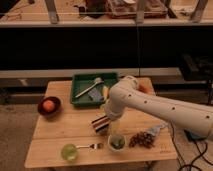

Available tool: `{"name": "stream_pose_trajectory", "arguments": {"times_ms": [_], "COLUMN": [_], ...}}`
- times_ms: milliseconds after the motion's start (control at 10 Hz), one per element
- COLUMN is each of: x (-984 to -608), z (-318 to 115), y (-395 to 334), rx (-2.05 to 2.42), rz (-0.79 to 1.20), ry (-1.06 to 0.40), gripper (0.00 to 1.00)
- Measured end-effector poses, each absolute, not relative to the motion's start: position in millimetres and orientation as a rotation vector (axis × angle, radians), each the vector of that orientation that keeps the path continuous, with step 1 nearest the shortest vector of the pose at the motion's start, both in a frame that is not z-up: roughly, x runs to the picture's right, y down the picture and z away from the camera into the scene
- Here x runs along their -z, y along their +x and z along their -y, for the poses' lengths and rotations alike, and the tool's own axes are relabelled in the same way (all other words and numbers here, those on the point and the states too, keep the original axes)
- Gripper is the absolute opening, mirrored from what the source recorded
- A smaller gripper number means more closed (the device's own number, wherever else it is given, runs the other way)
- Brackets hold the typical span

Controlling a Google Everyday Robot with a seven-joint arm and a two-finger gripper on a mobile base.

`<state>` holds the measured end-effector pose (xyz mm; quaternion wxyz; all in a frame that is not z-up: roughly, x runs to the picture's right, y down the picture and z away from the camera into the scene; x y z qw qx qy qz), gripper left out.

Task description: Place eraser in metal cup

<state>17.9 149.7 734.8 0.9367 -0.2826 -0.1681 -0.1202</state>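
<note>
The hand [106, 120] is open above the table [50, 142], at 11 o'clock from the white cup [117, 142]; brown cluster [142, 139] at 3 o'clock.

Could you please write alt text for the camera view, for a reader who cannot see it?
A white robot arm reaches over a wooden table, its claw hidden behind the wrist, well above the tabletop. Around it sit a green tray of utensils, a dark bowl holding an orange ball, a green cup, a fork and a white cup.
</note>
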Motion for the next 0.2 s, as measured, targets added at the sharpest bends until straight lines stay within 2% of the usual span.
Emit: {"name": "stream_pose_trajectory", "arguments": {"times_ms": [200], "x": [-741.1], "z": [-146.2], "y": [24.2], "rx": [0.232], "rz": [0.314], "ry": [-0.572], "gripper": [0.8]}}
